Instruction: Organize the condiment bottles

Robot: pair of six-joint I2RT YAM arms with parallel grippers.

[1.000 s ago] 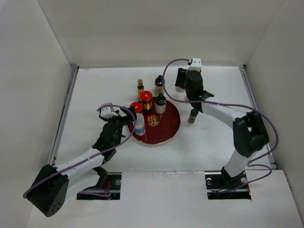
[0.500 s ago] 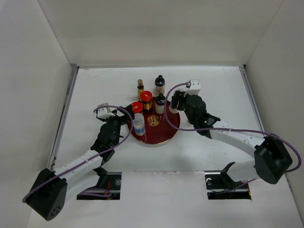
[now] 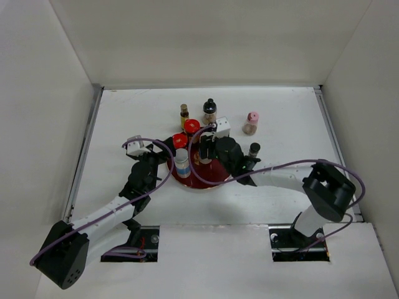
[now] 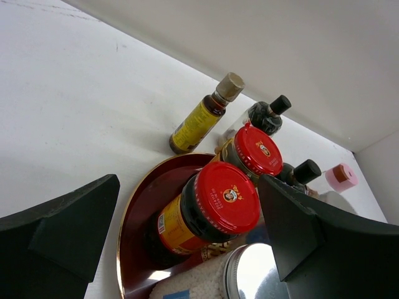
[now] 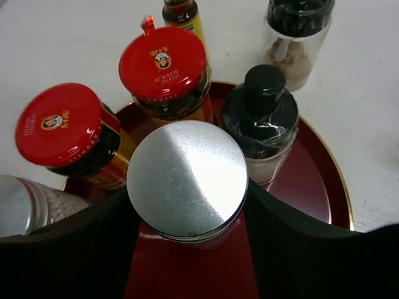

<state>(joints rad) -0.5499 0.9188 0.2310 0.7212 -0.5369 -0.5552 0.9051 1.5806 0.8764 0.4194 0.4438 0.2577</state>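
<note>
The dark red tray (image 3: pixel 194 179) holds two red-lidded jars (image 3: pixel 179 140) (image 3: pixel 191 126) and a silver-white cylinder (image 3: pixel 182 163). My right gripper (image 3: pixel 209 149) is over the tray, shut on a silver-lidded jar (image 5: pixel 187 180) that stands next to a black-capped bottle (image 5: pixel 262 118). My left gripper (image 3: pixel 154 165) is open at the tray's left edge, facing the nearer red-lidded jar (image 4: pixel 218 202). Behind the tray stand a slim yellow-labelled bottle (image 3: pixel 184 112) and a black-capped bottle (image 3: pixel 209 109). A pink-capped bottle (image 3: pixel 252 123) and a small black-capped bottle (image 3: pixel 254 151) stand off the tray to the right.
White walls close in the table on the left, back and right. The right arm's forearm (image 3: pixel 280 177) lies low across the table right of the tray. Both arms' cables loop above the tray.
My right gripper swung from just off the tray's back right edge onto the tray, carrying the silver-lidded jar. My left gripper stayed open and still.
</note>
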